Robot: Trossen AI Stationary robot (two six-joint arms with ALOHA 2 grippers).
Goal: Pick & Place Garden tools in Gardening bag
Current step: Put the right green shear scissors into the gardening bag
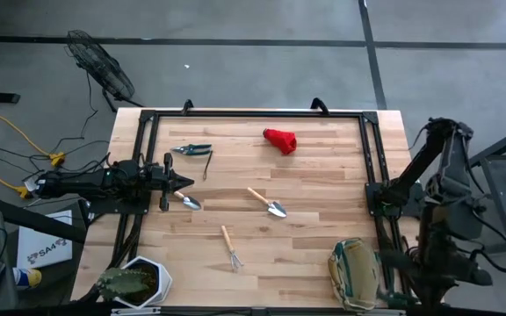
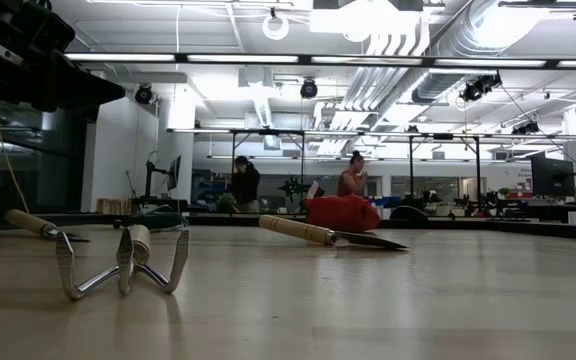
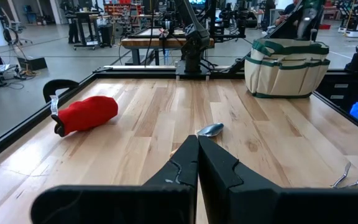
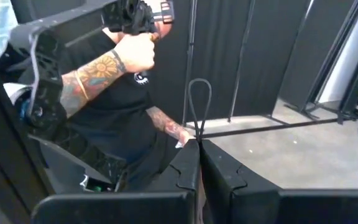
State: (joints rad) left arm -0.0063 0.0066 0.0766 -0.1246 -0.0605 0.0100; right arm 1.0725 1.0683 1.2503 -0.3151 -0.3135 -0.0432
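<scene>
Left gripper fingers pressed together, empty, at table's 9 o'clock above a trowel; bag at 5 o'clock; open wide before descending onto the handle; right gripper closed, off-table, still moving.

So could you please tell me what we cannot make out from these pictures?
- Trowel: left wrist view shows only its blade; the left gripper hides the handle.
- Gardening bag: its inside is not visible in any view.
- Plant pot: high view, its underside hidden.
- Pruning shears: too small for detail.
</scene>
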